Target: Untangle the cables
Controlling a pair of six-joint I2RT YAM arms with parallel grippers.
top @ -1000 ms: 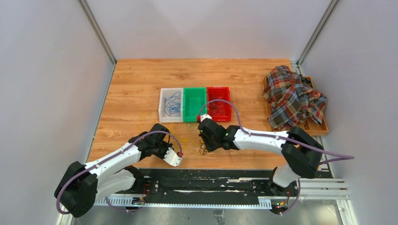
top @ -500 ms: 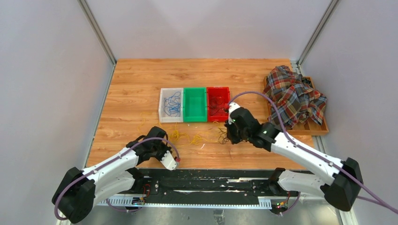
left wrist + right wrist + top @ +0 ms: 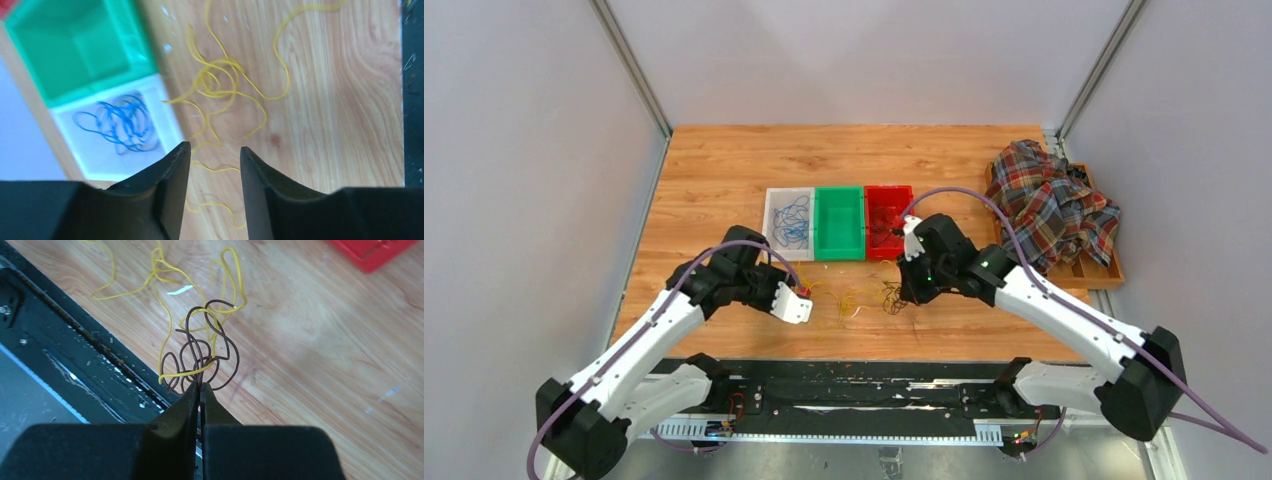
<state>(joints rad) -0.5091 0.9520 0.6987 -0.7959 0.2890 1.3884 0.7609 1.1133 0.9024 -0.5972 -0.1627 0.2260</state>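
- Pinching a looped brown cable point(image 3: 200, 347), the right hand point(image 3: 201, 387) hangs to the right of the green bin point(image 3: 80, 45), nearer the arms.
- The left hand point(image 3: 215, 155), spread, hovers over yellow cables point(image 3: 220, 82) on the counter point(image 3: 310, 340) near the green bin.
- The white bin point(image 3: 100, 162) beside it holds blue cables point(image 3: 117, 125).

No legible text, label, brand, number or sign showing in any view.
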